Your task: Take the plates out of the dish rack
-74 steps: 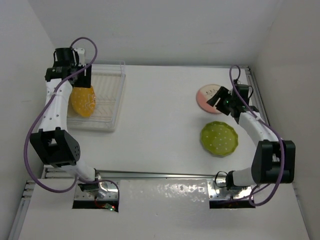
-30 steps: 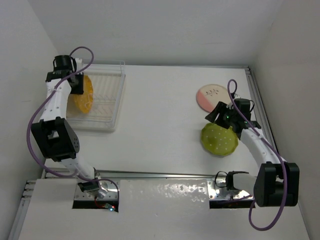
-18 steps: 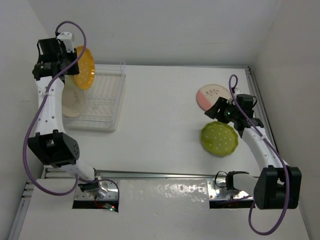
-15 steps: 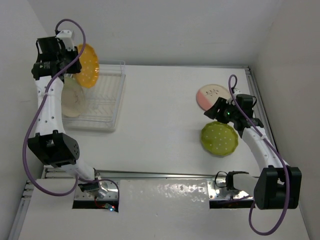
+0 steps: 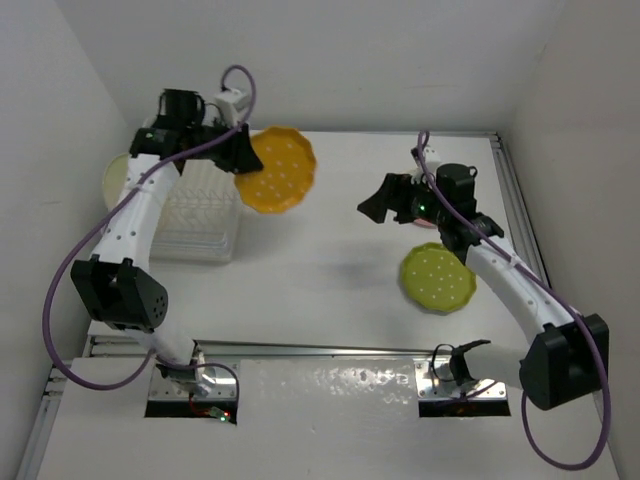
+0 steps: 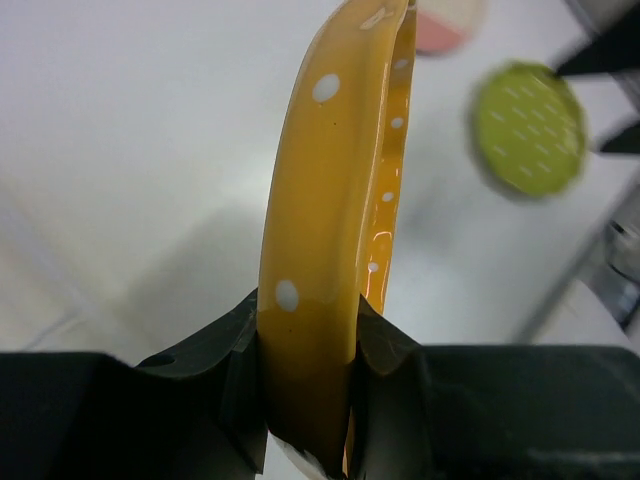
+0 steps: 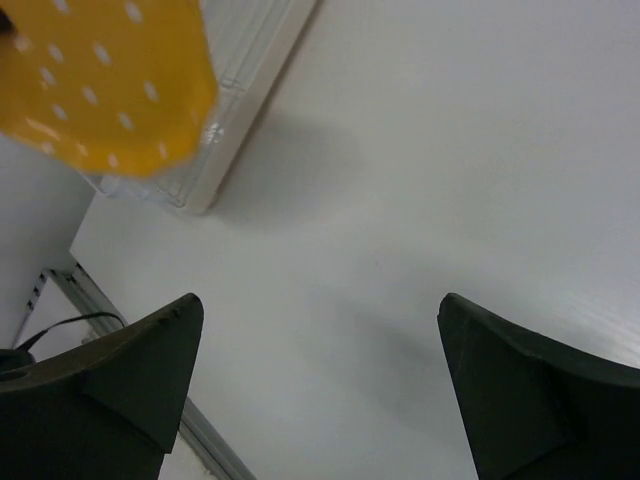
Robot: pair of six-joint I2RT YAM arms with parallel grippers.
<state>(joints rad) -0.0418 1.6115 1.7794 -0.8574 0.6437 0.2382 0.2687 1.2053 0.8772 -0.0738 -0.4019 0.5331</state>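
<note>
Left jaws pinch orange plate, arm extended rightward.

The left gripper, its arm reaching rightward, pinches the orange plate, while the right gripper points left, spread wide.

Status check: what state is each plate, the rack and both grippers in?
orange plate: in the air, gripped by its rim
left gripper: jaws shut on orange plate
right gripper: jaws open, empty
green plate: flat on table
white-and-pink plate: on table, mostly hidden
cream plate: in dish rack
</note>
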